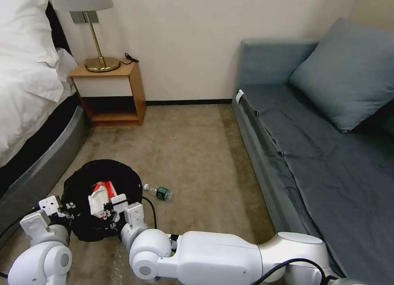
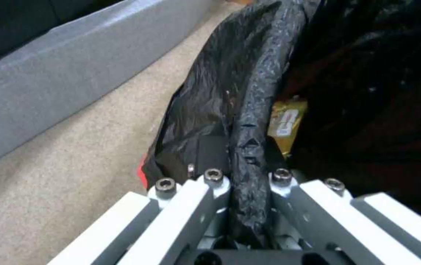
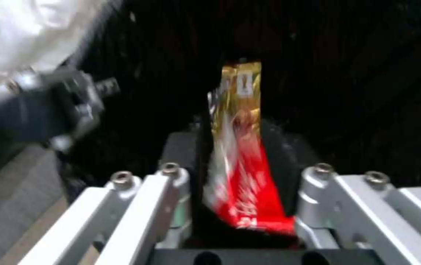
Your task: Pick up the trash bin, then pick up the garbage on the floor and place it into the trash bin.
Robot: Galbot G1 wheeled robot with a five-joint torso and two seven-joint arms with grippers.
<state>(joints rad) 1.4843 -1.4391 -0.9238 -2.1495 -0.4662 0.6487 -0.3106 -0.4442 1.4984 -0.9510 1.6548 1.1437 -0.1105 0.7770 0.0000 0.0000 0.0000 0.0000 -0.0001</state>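
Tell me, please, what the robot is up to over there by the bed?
It is tidying litter off the carpet. The left gripper is clamped on the bag-lined rim of the trash bin, holding it beside the bed. The right gripper is over the bin's opening, releasing a red-and-gold wrapper. Some gold litter already lies inside, while a clear bottle with a green label lies on the carpet next to the bin.

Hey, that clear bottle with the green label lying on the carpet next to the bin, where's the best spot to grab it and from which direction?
Probably from above, at mid-body. The bottle lies on its side beside the trash bin, white cap toward the bin, so closing the pincer across its narrow width at the green label should hold best. The carpet around it is open. Only the left pincer is occupied: left pincer clamps the bin's rim, right pincer is releasing a red-and-gold wrapper.
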